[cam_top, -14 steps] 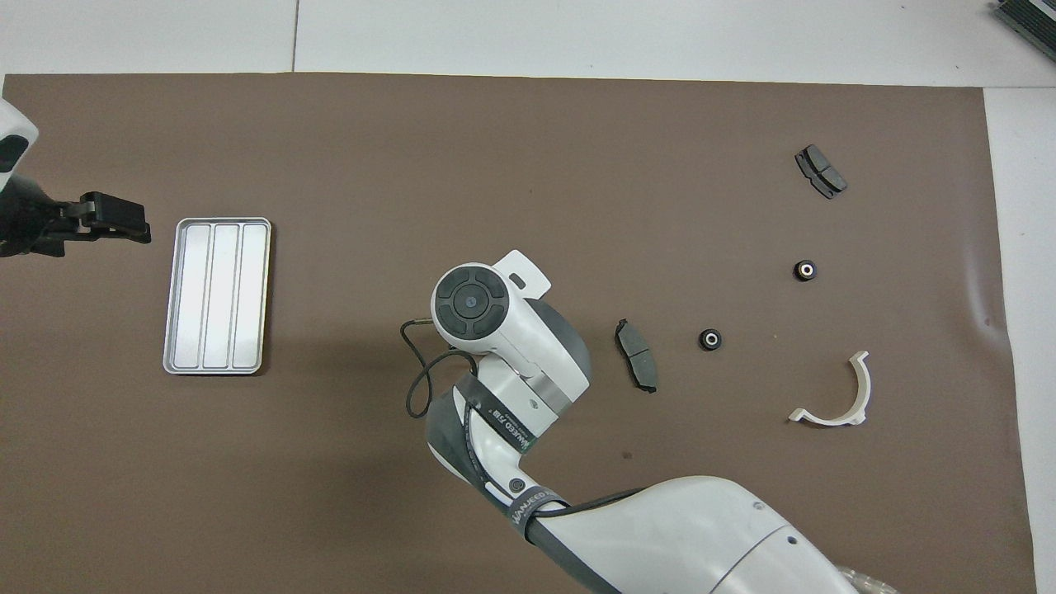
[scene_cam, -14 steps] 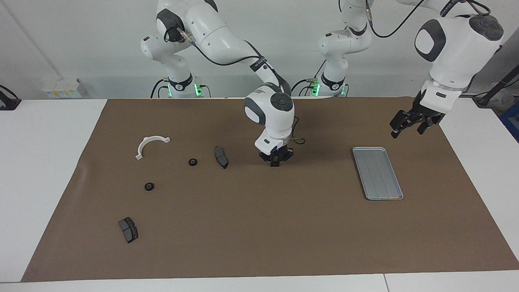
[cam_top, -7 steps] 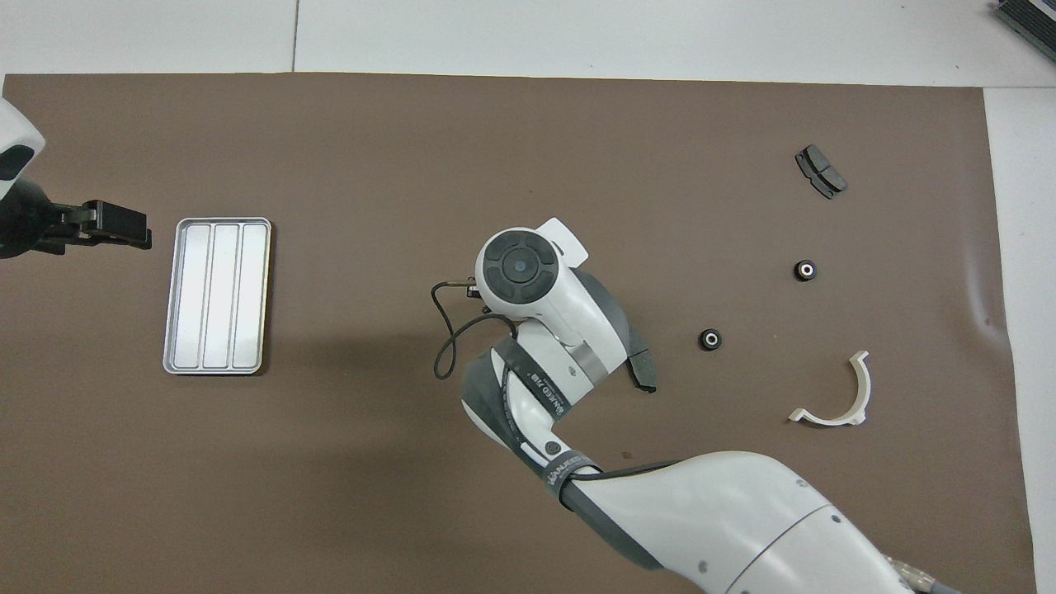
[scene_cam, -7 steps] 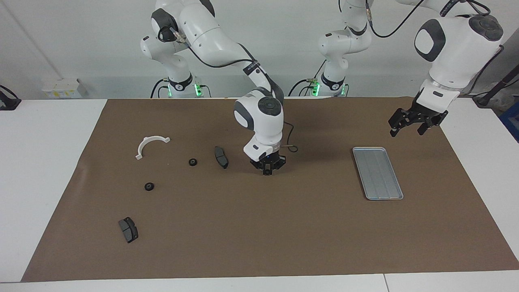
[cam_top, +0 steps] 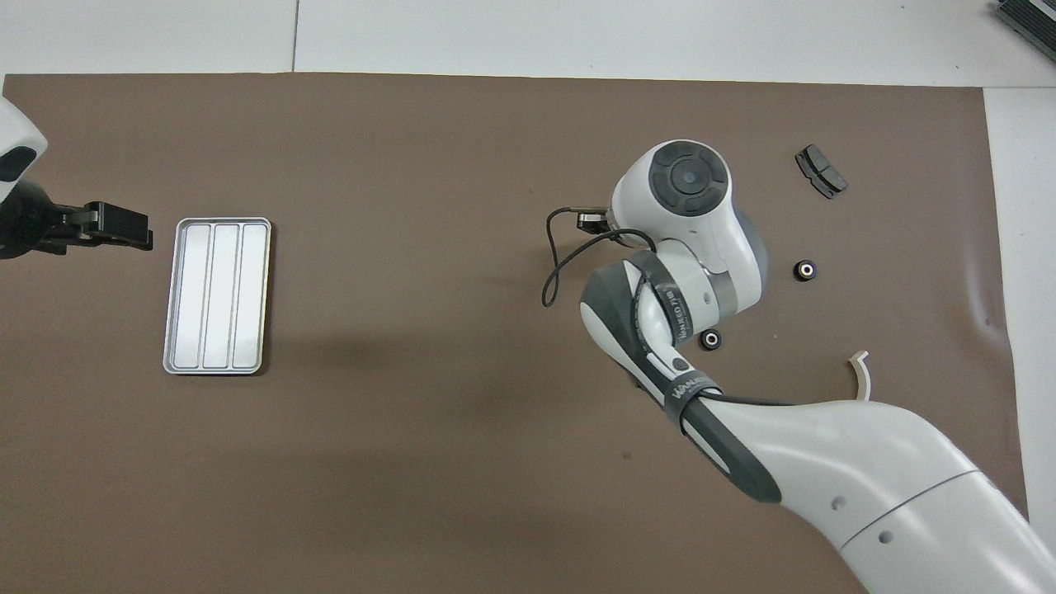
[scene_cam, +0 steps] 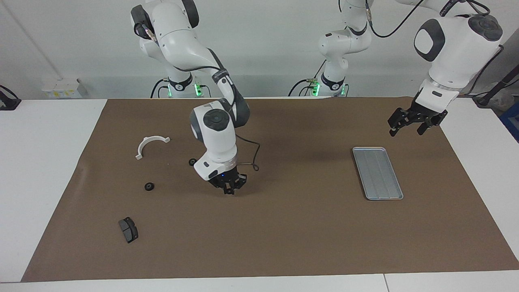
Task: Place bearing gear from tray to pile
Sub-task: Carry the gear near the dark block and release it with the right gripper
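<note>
The tray lies bare on the brown mat at the left arm's end. My right gripper hangs low over the mat by the pile, shut on a small dark piece that looks like a bearing gear. Two more bearing gears lie in the pile, also seen from overhead. With them are a white half-ring bracket and a dark brake pad. My left gripper waits open in the air beside the tray.
The brown mat covers most of the white table. The right arm's wrist and forearm hide part of the pile from overhead. A loose black cable hangs by the right wrist.
The right arm has swung from the middle of the mat toward the pile, staying shut, and now hides the brake pad that lay near the middle. The left arm has barely moved.
</note>
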Robot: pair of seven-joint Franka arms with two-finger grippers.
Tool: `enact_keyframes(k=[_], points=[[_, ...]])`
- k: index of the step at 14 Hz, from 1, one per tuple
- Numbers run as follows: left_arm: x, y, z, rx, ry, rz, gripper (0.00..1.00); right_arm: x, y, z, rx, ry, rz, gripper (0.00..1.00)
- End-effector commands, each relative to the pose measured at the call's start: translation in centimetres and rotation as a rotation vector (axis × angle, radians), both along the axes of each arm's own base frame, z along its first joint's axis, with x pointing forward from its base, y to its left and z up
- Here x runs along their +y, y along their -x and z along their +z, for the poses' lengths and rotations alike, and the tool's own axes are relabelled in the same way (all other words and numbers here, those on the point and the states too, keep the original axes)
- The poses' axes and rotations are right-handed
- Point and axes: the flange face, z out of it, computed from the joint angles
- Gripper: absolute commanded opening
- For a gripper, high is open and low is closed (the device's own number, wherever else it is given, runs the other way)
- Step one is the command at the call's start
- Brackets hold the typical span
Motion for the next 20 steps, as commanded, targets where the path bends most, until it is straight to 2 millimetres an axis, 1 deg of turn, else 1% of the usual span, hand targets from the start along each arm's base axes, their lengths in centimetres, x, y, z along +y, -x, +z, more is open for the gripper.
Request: enact_keyframes(k=[1,3,4,5,6,7,8,9,10,11,13,15,18,20], points=[[0.3,0.4,0.7,-0.011,-0.025,-0.011,1.0,-6.0,1.0,-0.7,0.029,0.029,0.053,0.0],[0.4,0.4,0.9,-0.016,-0.024,-0.008,1.0,-10.0,-0.3,-0.9,-0.011,0.023,0.065,0.0],[0.6,0.4,1.1,-0.019,-0.025,-0.005,1.0,-11.3,-0.5,-1.6,-0.011,0.024,0.062,0.03],[0.6,0.4,1.3,-0.025,-0.025,-0.003,1.0,-11.8,-0.7,-1.8,-0.012,0.023,0.056,0.05],[0.9,0.3,1.4,-0.028,-0.024,0.003,1.0,-12.3,-0.9,-2.4,-0.01,0.023,0.05,0.14],[1.3,0.3,1.4,-0.028,-0.025,0.011,1.0,-12.9,-1.2,-2.7,-0.032,0.017,0.042,0.17],[1.4,0.5,1.5,-0.022,-0.024,0.018,1.0,-14.0,-1.5,-2.7,-0.043,0.016,0.029,0.2],[1.4,0.8,1.9,-0.023,-0.025,0.019,1.0,-14.9,-1.8,-2.5,-0.05,0.016,0.024,0.27],[1.4,0.8,2.0,-0.028,-0.026,0.019,1.0,-15.1,-2.2,-2.1,-0.06,0.012,0.035,0.6],[1.2,0.8,2.0,-0.028,-0.026,0.016,1.0,-15.3,-2.6,-1.6,-0.091,0.004,0.033,1.0],[1.0,0.8,2.0,-0.026,-0.026,0.012,1.0,-15.3,-2.8,-1.3,-0.114,0.0,0.031,1.0],[1.2,0.9,2.0,-0.022,-0.025,0.02,1.0,-15.2,-2.6,0.4,-0.125,0.0,0.028,1.0],[0.8,0.9,2.1,-0.025,-0.026,0.014,1.0,-16.4,-1.6,4.7,-0.114,0.011,0.009,1.0],[0.2,1.0,2.2,-0.028,-0.026,-0.003,1.0,-16.6,-0.1,8.8,-0.086,0.022,0.001,1.0]])
